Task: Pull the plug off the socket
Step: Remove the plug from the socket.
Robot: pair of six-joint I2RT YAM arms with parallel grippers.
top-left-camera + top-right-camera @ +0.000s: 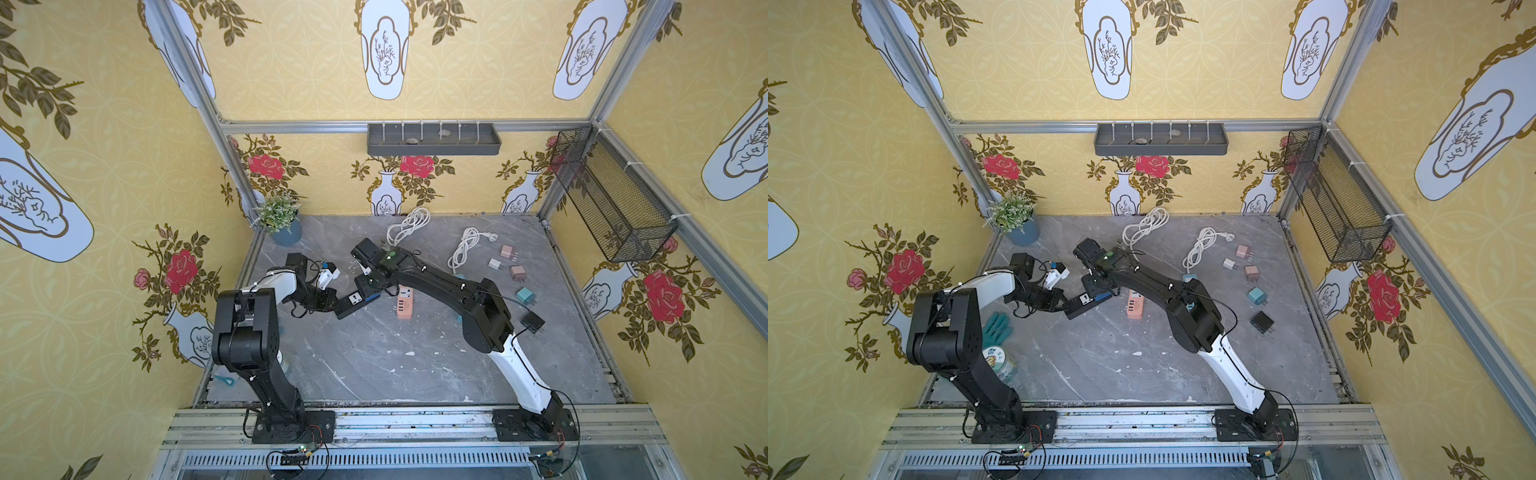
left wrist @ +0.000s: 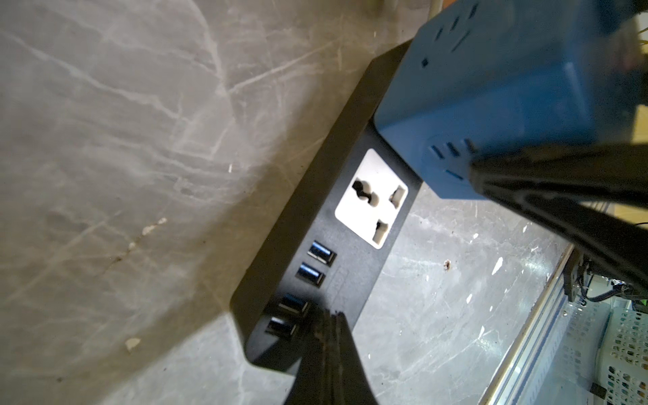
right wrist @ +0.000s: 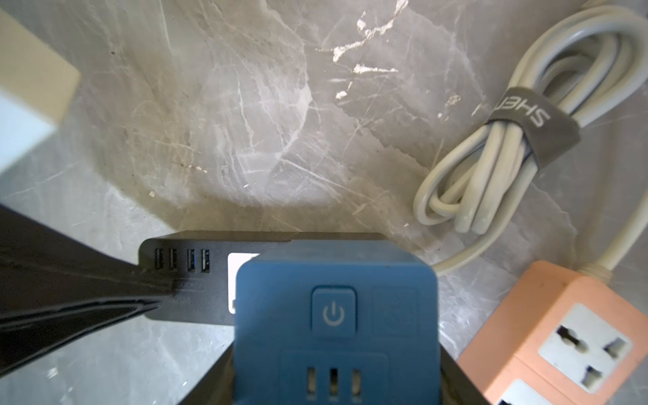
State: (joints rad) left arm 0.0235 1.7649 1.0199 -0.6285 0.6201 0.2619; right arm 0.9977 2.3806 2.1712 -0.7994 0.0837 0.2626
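1. Two arms meet on one assembly. The black power strip (image 1: 348, 304) lies between them over the middle of the bench (image 1: 374, 365), and the blue plug (image 1: 372, 296) sits on its face at the end nearer the right arm.
2. The left jaws are closed tight, pressing on the strip's USB end. In the left wrist view their tips press on its face just beside the ports (image 2: 317, 252).
3. The right jaws are clamped on the blue plug (image 3: 336, 315), straddling its sides. One finger (image 2: 561, 196) lies flat against it.
4. The relation that matters is that the strip's long axis runs from the left jaws toward the right jaws, and the plug stands off its face, across that axis. I judge the pull should go straight off the face, not along the strip.
5. The white socket (image 2: 371, 198) beside the plug is empty. The plug's own socket is hidden beneath it, so I cannot tell how deep the pins sit.
6. The orange strip (image 3: 561, 333) lies near.
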